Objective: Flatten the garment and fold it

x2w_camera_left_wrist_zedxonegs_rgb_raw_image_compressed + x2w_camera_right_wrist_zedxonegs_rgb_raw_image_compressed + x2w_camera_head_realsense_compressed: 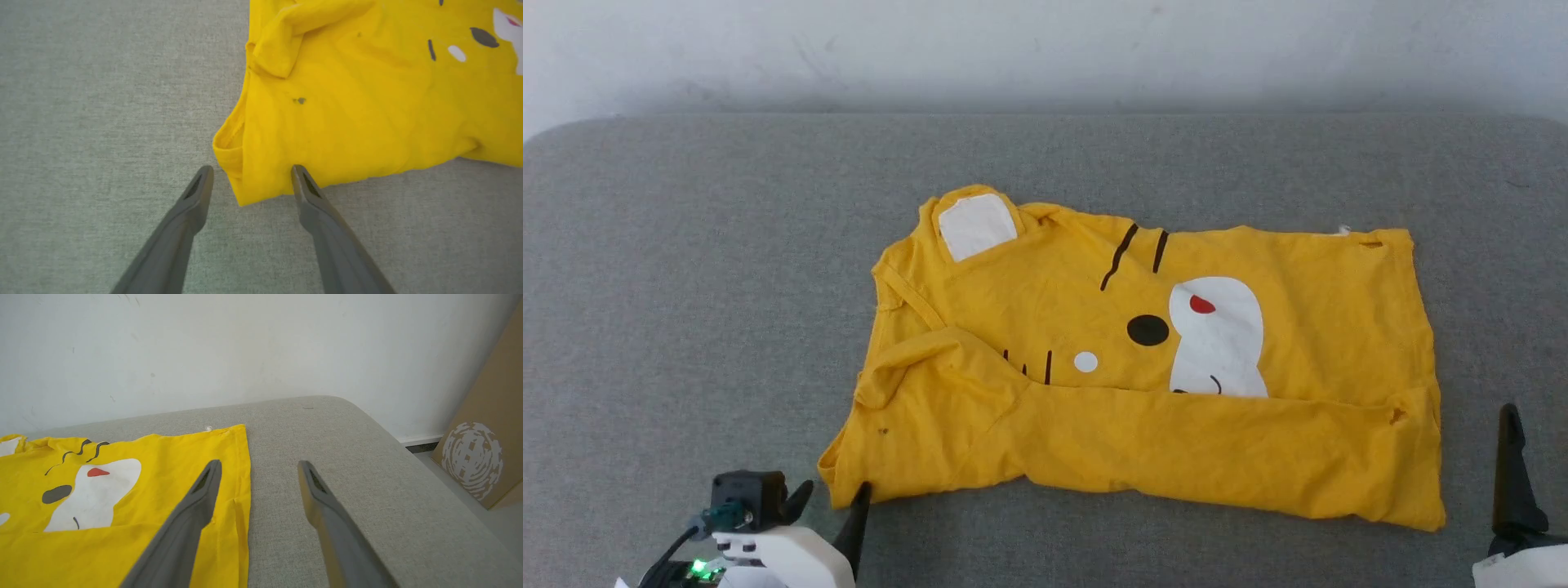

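The garment, a bright yellow T-shirt, lies across the middle of the grey cushioned surface. Its near long edge is folded up over the lower part of the face print, and a white patch shows at its far left. My left gripper is open at the shirt's near left corner. In the left wrist view that corner sits between the spread fingers of the left gripper. My right gripper is open above the bare surface to the right of the shirt, with one finger in the head view.
A white wall runs behind the cushioned surface. The surface's rounded right corner drops off toward a brown cardboard box on the floor. Bare grey surface lies to the left of the shirt and in front of it.
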{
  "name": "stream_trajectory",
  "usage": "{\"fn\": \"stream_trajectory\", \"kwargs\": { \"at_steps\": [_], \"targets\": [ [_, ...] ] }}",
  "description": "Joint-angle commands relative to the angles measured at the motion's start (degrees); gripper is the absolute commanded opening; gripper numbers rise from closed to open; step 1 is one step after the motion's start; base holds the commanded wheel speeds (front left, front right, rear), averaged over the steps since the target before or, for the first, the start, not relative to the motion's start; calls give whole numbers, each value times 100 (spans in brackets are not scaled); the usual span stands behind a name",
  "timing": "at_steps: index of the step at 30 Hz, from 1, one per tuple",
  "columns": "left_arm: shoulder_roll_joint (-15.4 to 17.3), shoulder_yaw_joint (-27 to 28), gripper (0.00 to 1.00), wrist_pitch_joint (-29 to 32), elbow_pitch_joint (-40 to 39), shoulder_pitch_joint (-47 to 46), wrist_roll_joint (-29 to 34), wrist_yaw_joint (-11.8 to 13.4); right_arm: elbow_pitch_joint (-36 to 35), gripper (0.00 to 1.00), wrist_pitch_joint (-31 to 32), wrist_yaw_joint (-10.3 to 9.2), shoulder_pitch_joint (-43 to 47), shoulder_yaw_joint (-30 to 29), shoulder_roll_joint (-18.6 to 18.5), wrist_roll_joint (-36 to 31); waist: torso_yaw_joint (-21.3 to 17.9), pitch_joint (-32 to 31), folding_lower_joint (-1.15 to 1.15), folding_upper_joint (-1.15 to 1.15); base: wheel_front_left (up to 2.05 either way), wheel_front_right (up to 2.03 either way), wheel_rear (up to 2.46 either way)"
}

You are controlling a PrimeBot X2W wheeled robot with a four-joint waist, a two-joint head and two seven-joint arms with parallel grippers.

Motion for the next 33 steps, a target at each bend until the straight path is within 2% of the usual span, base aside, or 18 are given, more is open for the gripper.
{"fn": "stream_trajectory", "kwargs": {
  "at_steps": [1,8,9,10,15,18,22,27,30,33],
  "targets": [
    [45,19,100,78,35,-109,-14,43,6,100,-49,-4,-105,21,9,9,-70,139,-1,0,0,0,0],
    [1,54,100,672,238,-348,-396,26,55,100,-46,-4,-202,-32,9,8,-157,346,-1,0,0,0,0],
    [-11,58,53,780,299,-363,-461,35,60,100,-42,-4,-215,-30,9,3,-169,360,-1,0,0,0,0],
    [-3,49,0,859,344,-385,-483,40,63,100,-27,-4,-232,-15,9,-11,-182,370,-1,0,0,0,0],
    [-46,105,0,866,370,-425,-629,28,-68,100,223,-4,-360,130,9,-203,-212,352,-1,0,0,0,0],
    [-57,186,0,745,236,-349,-662,78,-282,100,635,-4,-427,317,9,-245,-239,312,-1,0,0,0,0],
    [-57,260,0,631,-40,-193,-676,155,-611,100,1679,-4,-353,353,9,-344,-242,272,-1,0,0,0,0],
    [-58,265,0,617,-357,-47,-637,268,-925,100,3271,-4,19,26,9,-130,-204,286,-1,0,0,0,0],
    [-74,242,0,629,-462,-25,-640,293,-956,100,3775,-4,229,-36,9,54,-173,324,-1,0,0,0,0],
    [-80,236,0,622,-513,-38,-649,304,-881,100,3941,-4,328,-1,9,271,-155,367,-1,0,0,0,0]
  ]
}}
